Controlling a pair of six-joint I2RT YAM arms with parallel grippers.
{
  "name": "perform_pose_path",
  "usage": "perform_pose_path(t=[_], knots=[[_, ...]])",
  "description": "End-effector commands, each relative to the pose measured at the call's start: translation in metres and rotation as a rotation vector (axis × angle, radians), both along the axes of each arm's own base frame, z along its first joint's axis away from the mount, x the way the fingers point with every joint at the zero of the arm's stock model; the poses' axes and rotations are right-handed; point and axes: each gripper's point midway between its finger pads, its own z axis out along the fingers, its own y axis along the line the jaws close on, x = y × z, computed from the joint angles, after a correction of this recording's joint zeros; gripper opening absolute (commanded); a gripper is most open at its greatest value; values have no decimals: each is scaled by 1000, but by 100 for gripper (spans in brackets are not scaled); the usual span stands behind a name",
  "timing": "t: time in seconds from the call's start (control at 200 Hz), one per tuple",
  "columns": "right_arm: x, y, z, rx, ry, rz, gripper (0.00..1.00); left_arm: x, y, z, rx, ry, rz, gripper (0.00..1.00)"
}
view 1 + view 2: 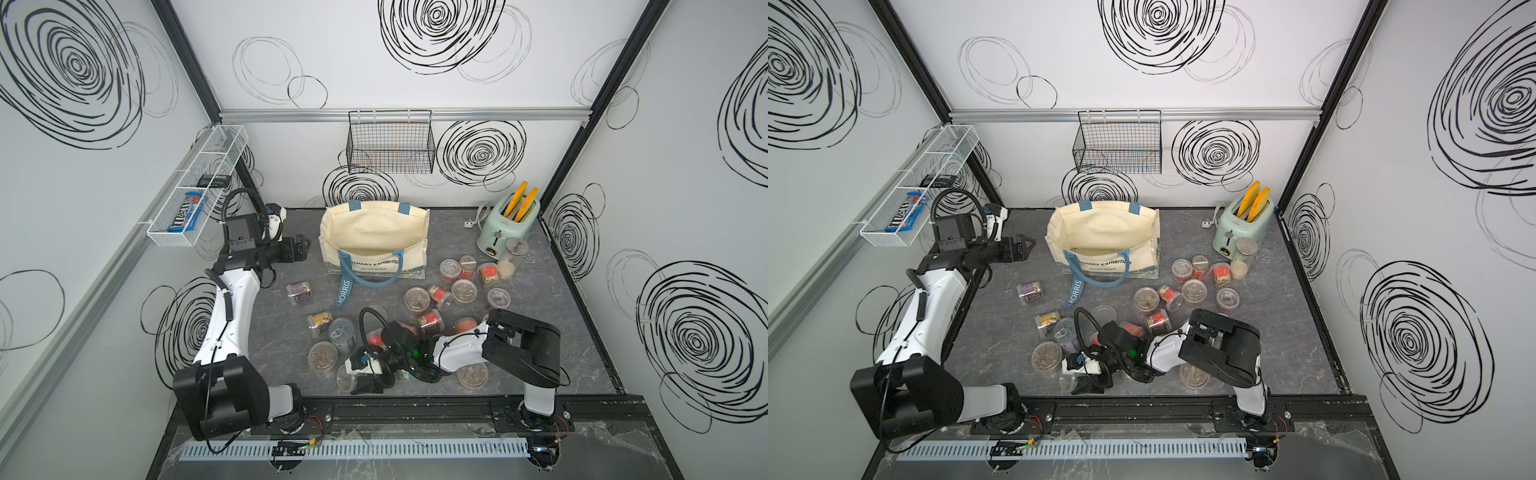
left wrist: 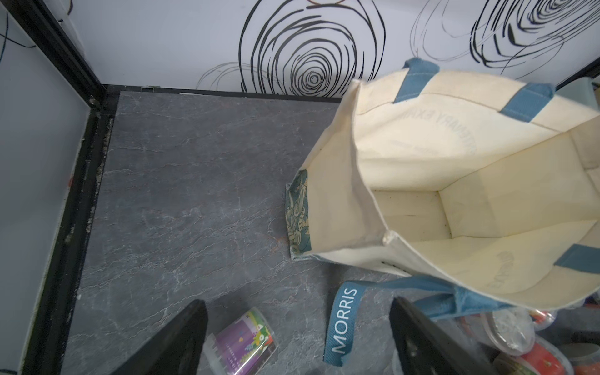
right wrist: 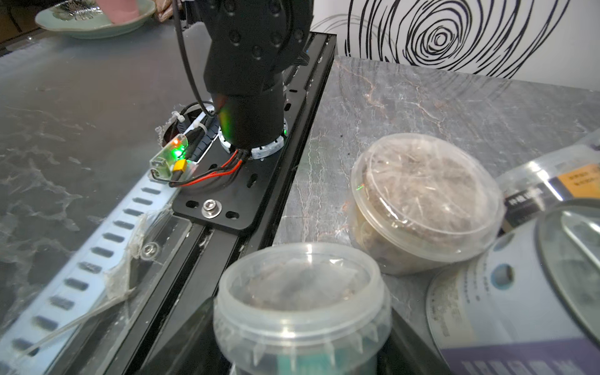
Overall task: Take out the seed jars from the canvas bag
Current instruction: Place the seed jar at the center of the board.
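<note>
We see a grey stone-look tabletop [image 1: 540,340] boxed in by white walls [image 1: 353,62] w/ black scribble rings. The canvas bag [image 1: 374,237] stands open at the back. Seed jars [image 1: 417,299] lie scattered in front of it. Only the left wrist view reaches the bag's inner floor [image 2: 406,207]. Left gripper [image 1: 305,246] hangs beside the bag, jaws wide, nothing btwn them, w/ a purple-label jar [image 2: 242,341] near it. Right gripper [image 1: 358,383], by the front edge, is clamped on a clear-lidded jar [image 3: 302,302].
</note>
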Motion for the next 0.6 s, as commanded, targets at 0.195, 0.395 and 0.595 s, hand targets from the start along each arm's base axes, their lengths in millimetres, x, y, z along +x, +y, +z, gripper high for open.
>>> perform_pose_path(t=[0.195,0.395,0.595], knots=[[10,10,4,27,-30,-11,78,-20,9,-7,89,-18,-4,93],[9,4,8,11,-34,-15,82,-26,20,-19,113,-13,29,94],[12,2,39,52,-64,-36,85,-33,20,-32,109,-13,16,95]])
